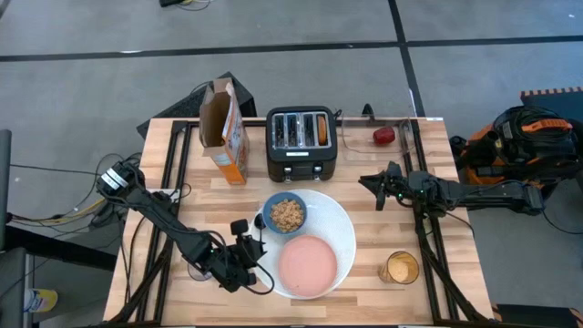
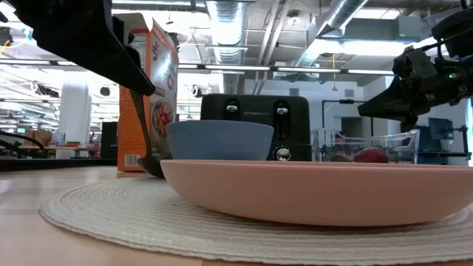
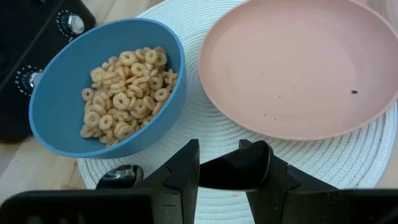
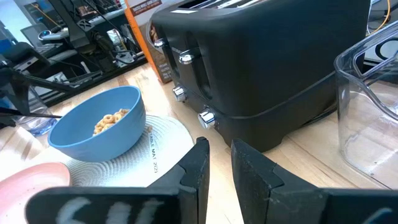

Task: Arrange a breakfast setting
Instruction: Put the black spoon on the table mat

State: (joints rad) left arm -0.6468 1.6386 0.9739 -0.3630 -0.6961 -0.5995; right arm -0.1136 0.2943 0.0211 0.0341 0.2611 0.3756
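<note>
Seen from above, the left pincer point(image 1: 248, 239) sits low at the left rim of the large white placemat point(image 1: 343, 228), its fingers narrowed on a dark, slim object that we take to be the spoon point(image 3: 118, 175), though little of it is visible. The blue bowl point(image 1: 287, 214) of cereal point(image 1: 288, 213) lies just beyond the pincer, toward the toaster point(image 1: 301, 143), with the pink plate point(image 1: 308, 265) beside it on the same white placemat. The spoon's long axis appears to run roughly along the placemat's rim. The right pincer point(image 1: 376, 185) hovers apart, fingers nearly closed and holding nothing, nearer the red fruit point(image 1: 384, 136) at the worktop's point(image 1: 455, 273) far edge. We judge the left arm better placed for setting the spoon beside the bowl.
</note>
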